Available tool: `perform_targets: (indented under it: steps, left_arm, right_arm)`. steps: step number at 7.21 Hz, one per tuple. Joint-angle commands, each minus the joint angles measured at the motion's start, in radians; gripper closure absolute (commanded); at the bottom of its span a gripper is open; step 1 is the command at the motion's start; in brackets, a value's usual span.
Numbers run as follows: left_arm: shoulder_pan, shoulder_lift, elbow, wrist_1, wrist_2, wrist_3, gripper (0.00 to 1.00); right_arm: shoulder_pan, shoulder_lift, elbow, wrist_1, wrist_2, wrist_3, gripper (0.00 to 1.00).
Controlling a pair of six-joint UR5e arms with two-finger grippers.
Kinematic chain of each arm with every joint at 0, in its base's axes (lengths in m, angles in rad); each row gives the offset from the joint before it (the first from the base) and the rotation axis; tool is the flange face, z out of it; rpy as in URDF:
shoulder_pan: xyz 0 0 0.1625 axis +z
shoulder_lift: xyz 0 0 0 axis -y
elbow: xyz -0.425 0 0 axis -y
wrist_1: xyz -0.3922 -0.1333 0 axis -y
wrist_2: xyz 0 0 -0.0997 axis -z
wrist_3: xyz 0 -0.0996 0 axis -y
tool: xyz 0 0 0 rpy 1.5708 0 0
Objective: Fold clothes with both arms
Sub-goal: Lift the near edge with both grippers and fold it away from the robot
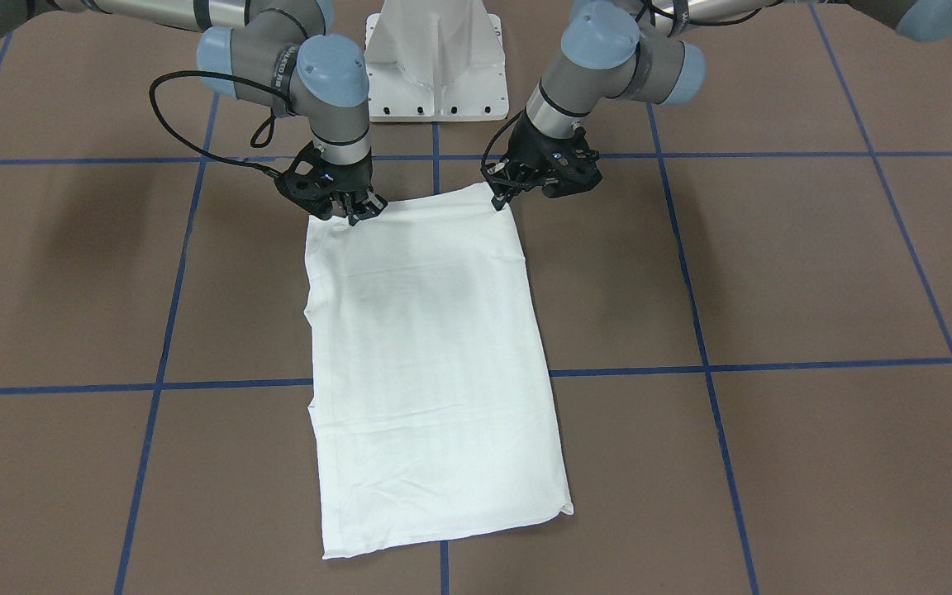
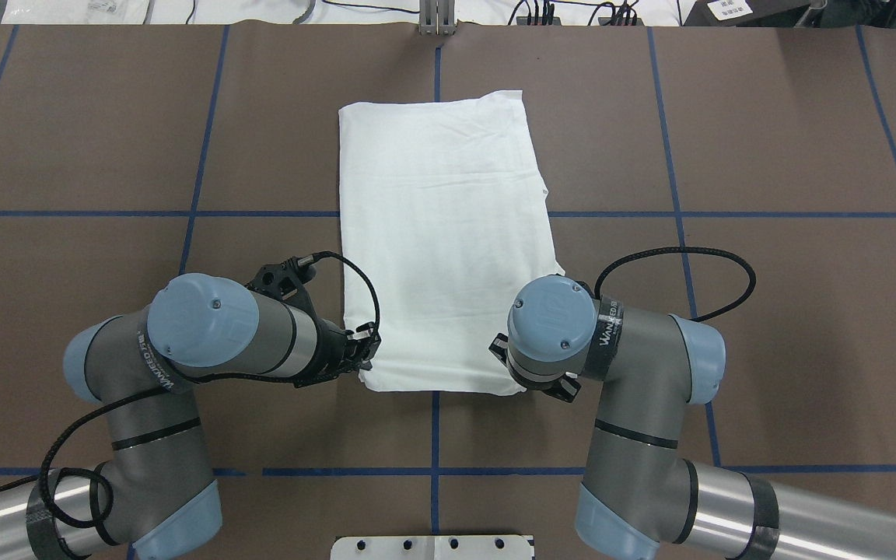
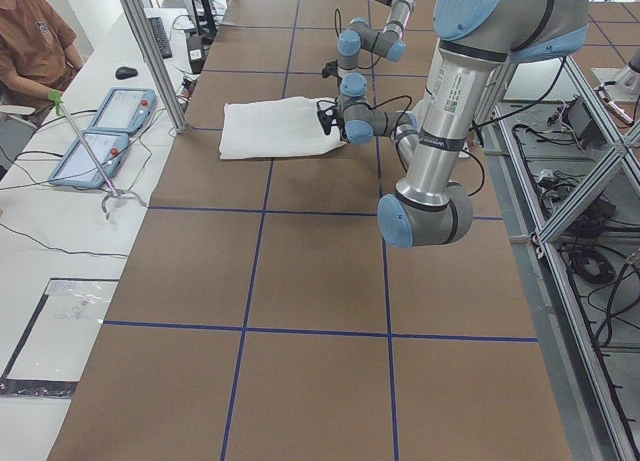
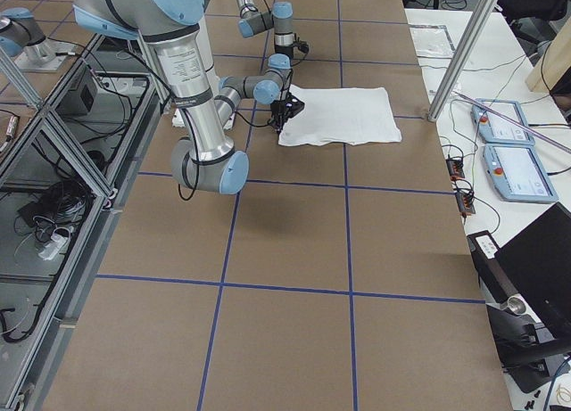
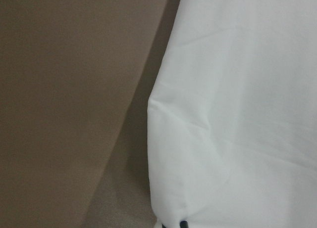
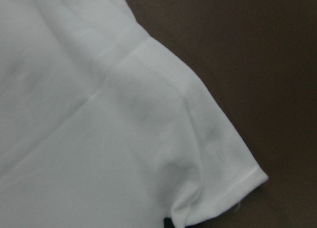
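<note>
The white shirt (image 1: 435, 355) lies folded into a long rectangle on the brown table, its print and collar hidden. In the overhead view the shirt (image 2: 448, 233) runs away from the robot. My left gripper (image 1: 499, 198) is shut on the shirt's near corner, on the overhead view's left (image 2: 366, 346). At the other near corner my right gripper (image 1: 360, 211) is shut on the cloth; its wrist hides it in the overhead view. Both wrist views show white cloth (image 5: 237, 114) (image 6: 99, 139) that reaches down to the dark fingertips at the bottom edge.
The white pedestal (image 1: 435, 66) stands just behind the grippers. Blue tape lines (image 1: 162, 330) divide the brown table into squares. A seated person (image 3: 35, 46) and two control tablets (image 3: 105, 131) are on a side table beyond the far edge.
</note>
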Motion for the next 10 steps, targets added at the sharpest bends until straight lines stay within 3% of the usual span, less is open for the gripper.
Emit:
perform_targets:
  steps: [1,4,6,7,9,10]
  left_arm:
    - [0.000,-0.001,-0.003,0.000,0.000,0.000,1.00]
    - [0.004,0.003,-0.084,0.059,0.000,-0.002,1.00]
    - [0.024,0.064,-0.224,0.139,-0.003,-0.003,1.00]
    - [0.067,0.118,-0.298,0.150,-0.032,-0.008,1.00]
    - [0.191,0.128,-0.389,0.164,-0.058,-0.061,1.00]
    - [0.208,0.126,-0.447,0.248,-0.063,-0.061,1.00]
  right_arm:
    - [0.016,0.002,0.030,0.000,0.005,-0.005,1.00]
    - [0.028,-0.021,0.174,-0.006,0.008,-0.002,1.00]
    - [0.002,-0.094,0.295,-0.006,0.044,-0.004,1.00]
    - [-0.011,-0.108,0.335,-0.006,0.116,-0.004,1.00]
    - [-0.047,-0.128,0.436,-0.039,0.251,-0.001,1.00]
    - [-0.050,-0.127,0.445,-0.046,0.268,-0.001,1.00]
